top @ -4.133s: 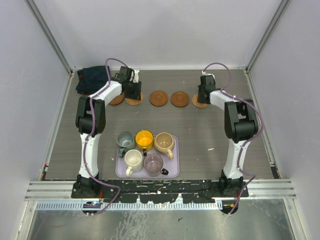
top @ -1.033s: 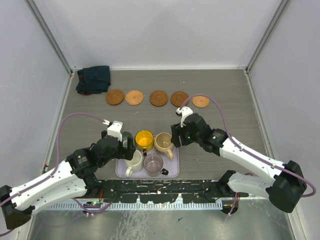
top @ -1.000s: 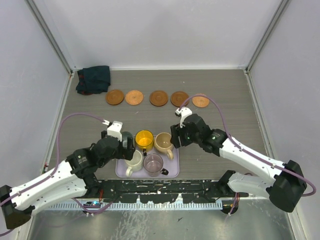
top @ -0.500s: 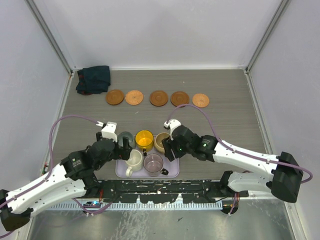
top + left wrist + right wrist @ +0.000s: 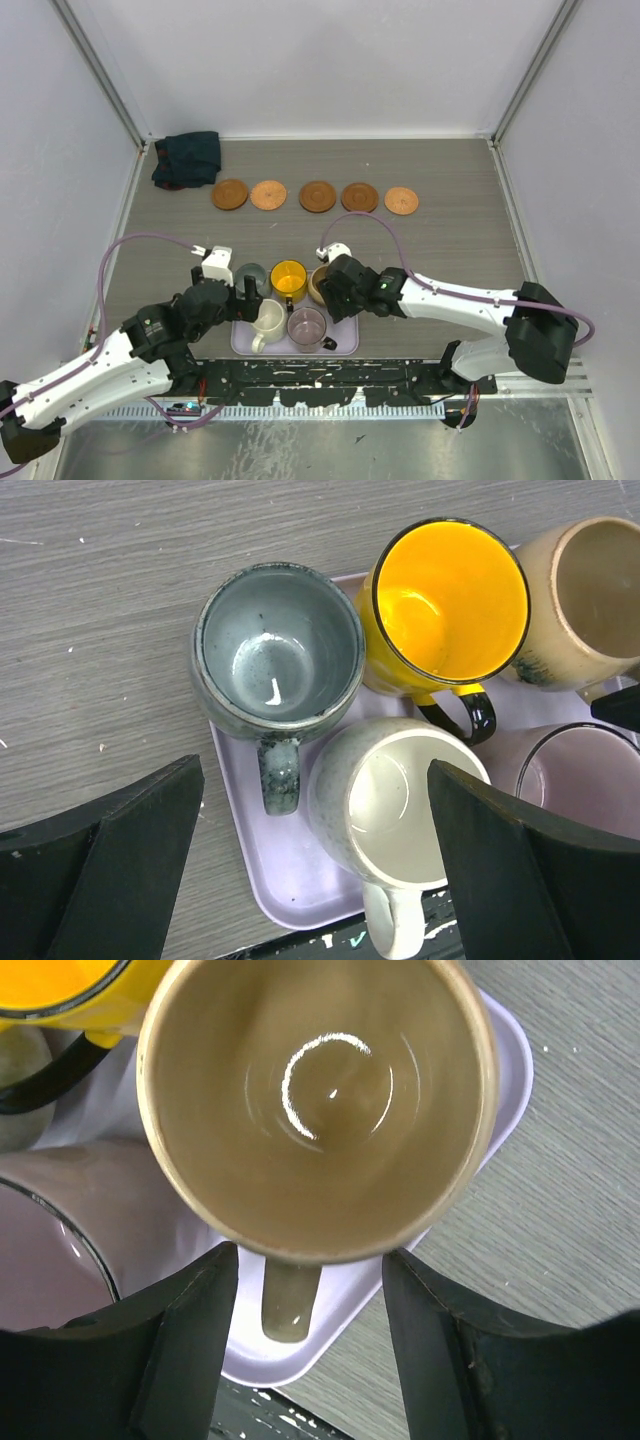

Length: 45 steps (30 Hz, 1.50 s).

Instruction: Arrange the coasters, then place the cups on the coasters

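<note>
While L pincer (image 5: 315, 825) gapes, R pincer (image 5: 305, 1300) straddles tan cup (image 5: 320, 1100) handle.

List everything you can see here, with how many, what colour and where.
coasters: five, brown, in a row along the far side of the table
tray: one, lavender, middle of the near edge
cups: five, on the tray: grey-green cup, yellow cup, tan cup behind; cream cup, mauve cup in front
cloth: one, dark teal, far left corner
left arm: one, white and black, jaws open over the cream cup
right arm: one, white and black, jaws open either side of the tan cup's handle
</note>
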Available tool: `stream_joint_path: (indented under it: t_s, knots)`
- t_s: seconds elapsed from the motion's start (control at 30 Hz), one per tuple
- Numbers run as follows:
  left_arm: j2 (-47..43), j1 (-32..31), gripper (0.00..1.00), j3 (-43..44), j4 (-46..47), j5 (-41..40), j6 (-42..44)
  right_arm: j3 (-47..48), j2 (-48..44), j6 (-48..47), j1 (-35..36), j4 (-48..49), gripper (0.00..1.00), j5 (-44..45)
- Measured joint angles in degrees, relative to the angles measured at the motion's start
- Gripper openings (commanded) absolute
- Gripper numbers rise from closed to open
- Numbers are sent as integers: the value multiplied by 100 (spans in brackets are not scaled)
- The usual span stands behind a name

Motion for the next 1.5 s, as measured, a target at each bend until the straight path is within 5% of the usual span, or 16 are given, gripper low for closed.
stream_joint_path:
  t_s: [0.6, 1.5]
  knots:
    - [72, 0, 95, -107, 101, -11, 4, 120, 317, 214, 4, 133, 47, 192]
    - [50, 0, 95, -175, 131, -13, 2, -28, 706, 374, 70, 470, 49, 208]
